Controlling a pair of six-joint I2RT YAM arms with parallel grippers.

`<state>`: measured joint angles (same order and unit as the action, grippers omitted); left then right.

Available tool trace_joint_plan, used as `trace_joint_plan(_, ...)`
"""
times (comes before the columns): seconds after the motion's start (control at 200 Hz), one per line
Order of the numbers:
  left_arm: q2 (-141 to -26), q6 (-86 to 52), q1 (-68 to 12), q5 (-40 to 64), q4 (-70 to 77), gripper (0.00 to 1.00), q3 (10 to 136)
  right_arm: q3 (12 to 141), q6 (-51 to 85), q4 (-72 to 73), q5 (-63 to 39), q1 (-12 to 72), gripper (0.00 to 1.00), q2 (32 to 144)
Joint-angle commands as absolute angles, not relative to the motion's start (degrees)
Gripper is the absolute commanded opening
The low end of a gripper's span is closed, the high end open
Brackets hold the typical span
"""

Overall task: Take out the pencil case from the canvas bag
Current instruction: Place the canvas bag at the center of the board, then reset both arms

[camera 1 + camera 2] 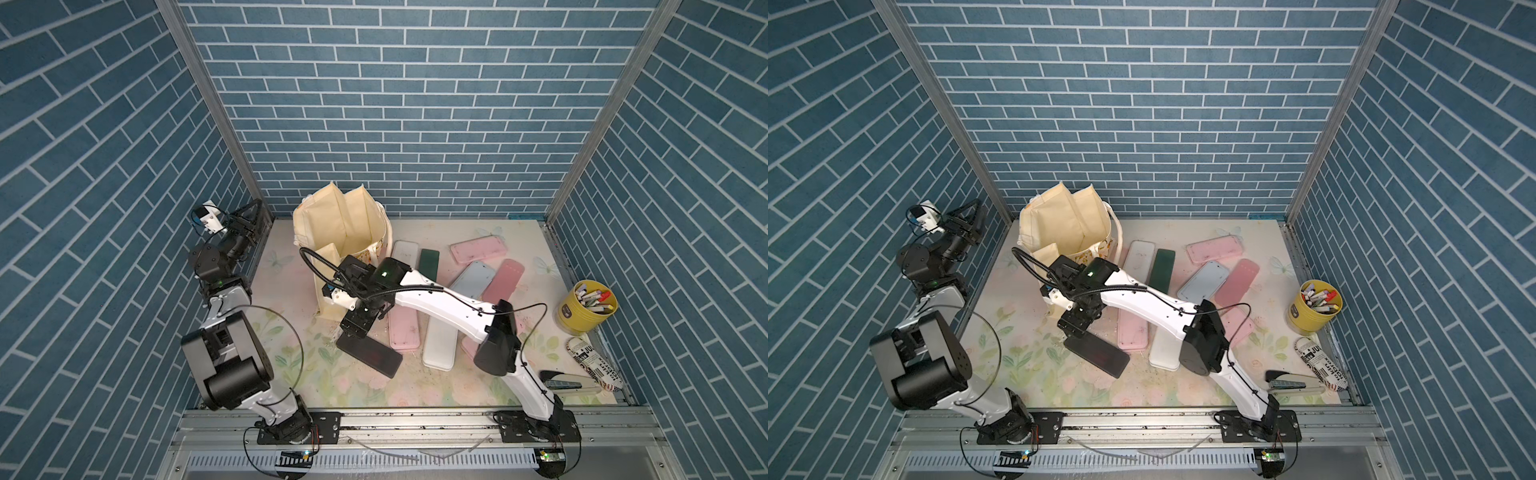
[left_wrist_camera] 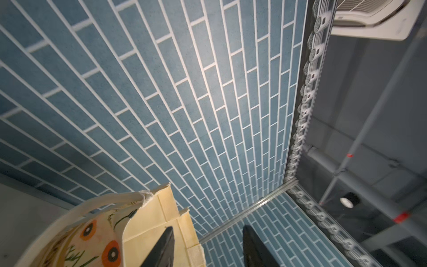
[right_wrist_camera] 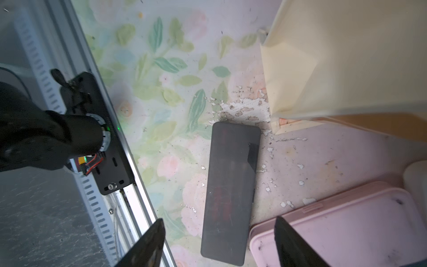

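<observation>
pencil case (image 1: 370,355), the dark grey one, lies flat on the flowered table (image 1: 299,374). it is outside the canvas bag (image 1: 332,224), just in front of the bag's foot. the right gripper (image 3: 219,228) hangs directly over it, above the end that is nearer to the bag. in the right wrist view its fingers stand wide apart with nothing between them, and the case runs lengthwise away from them. so the jaws span the short width of the case, not its length. how high the fingers are above the case cannot be told.

a pink pencil case (image 3: 346,226) lies just beside the dark one on the right arm's side. whether the two touch is not clear.

the left gripper (image 2: 209,231) is raised by the left wall, beside the upper edge of the bag. its jaws are partly apart and empty, and it is well apart from the dark case. the right arm is clearly the nearer one.

the case seems already delivered, so the next move probably needs only a straight lift upward. a drift toward the bag could push its side wall. whether another case stays inside the bag is hidden.
</observation>
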<state>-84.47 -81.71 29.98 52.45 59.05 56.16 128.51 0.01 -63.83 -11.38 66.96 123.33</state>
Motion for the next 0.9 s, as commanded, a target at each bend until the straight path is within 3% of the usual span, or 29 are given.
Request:
trace_joint_plan(0.0, -71.28, -51.64, 29.89, 46.68, 27.03, 0.52, 57.21, 120.62, -3.52, -53.12, -9.58, 65.03, 0.74, 107.81)
trace_joint_plan(0.07, -62.5, -39.04, 29.72, 36.69, 10.34, 0.59, 56.94, 115.07, -2.62, -48.24, -7.98, 63.19, 0.74, 100.37)
trace_joint_plan(0.175, -51.38, -30.85, 29.67, 24.43, 1.68, 0.68, 52.94, 104.86, -1.94, -38.99, -2.67, 59.88, 0.74, 89.02)
trace_joint_plan(0.3, -47.32, -26.62, 29.3, 20.62, -6.26, 0.74, 49.83, 88.83, -1.59, -24.45, 11.08, 53.59, 0.77, 77.69)
trace_joint_plan(0.405, -43.87, -26.81, 29.32, 14.25, -2.16, 0.78, 40.65, 81.6, 0.49, -21.71, 18.67, 44.93, 0.8, 73.58)
trace_joint_plan(0.57, -36.85, -25.58, 28.7, 3.72, 12.37, 0.8, 23.87, 70.58, 6.9, -18.56, 22.35, 30.55, 0.8, 71.92)
trace_joint_plan(0.77, -38.8, -22.55, 27.06, -0.65, 25.72, 0.79, 12.9, 55.54, 14.04, -8.75, 27.77, 16.41, 0.81, 74.45)
trace_joint_plan(0.895, -44.88, -16.26, 20.34, -5.63, 32.86, 0.79, 9.47, 47.78, 18.52, -1.36, 26.61, 8.89, 0.81, 77.7)
